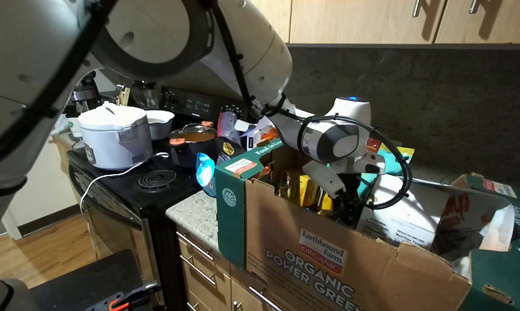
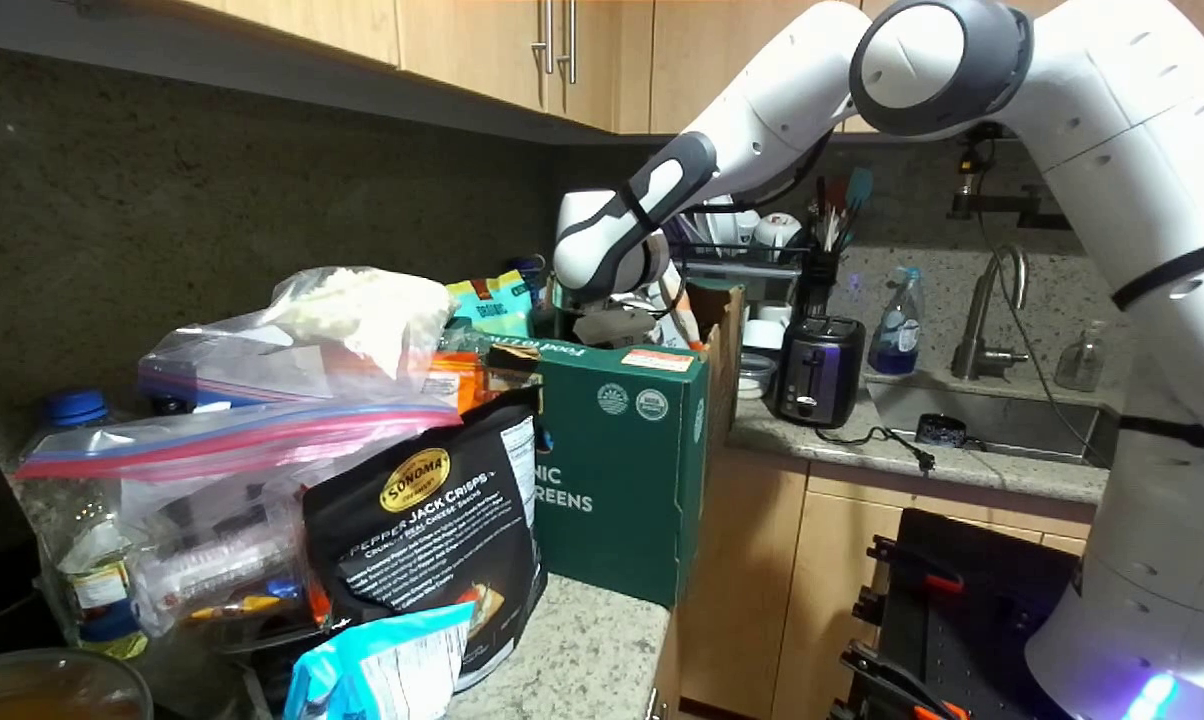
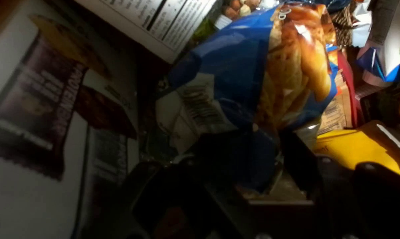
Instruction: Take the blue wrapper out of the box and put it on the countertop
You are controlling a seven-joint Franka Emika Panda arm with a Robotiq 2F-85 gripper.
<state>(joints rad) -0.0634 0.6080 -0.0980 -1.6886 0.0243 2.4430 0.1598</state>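
The blue wrapper (image 3: 233, 73) is a crumpled blue bag with a whitish barcode patch and a food picture. It shows in the wrist view, and it is hidden in both exterior views. My gripper (image 3: 268, 132) is down inside the box (image 1: 294, 224), dark and shadowed, with its fingers still apart around the wrapper's near part. The gripper (image 1: 350, 203) also shows behind the box's front wall. The box is brown cardboard with a dark green side panel, which shows in an exterior view (image 2: 612, 470). The countertop (image 2: 592, 650) is pale speckled stone beside the box.
A white protein bar carton (image 3: 30, 192) lies close on the gripper's left, and a yellow packet (image 3: 359, 146) on its right. A teal-green pouch (image 2: 497, 305) stands in the box. A black snack pouch (image 2: 432, 520) and a cyan packet (image 2: 392, 660) stand outside it, near the stove (image 1: 126, 185).
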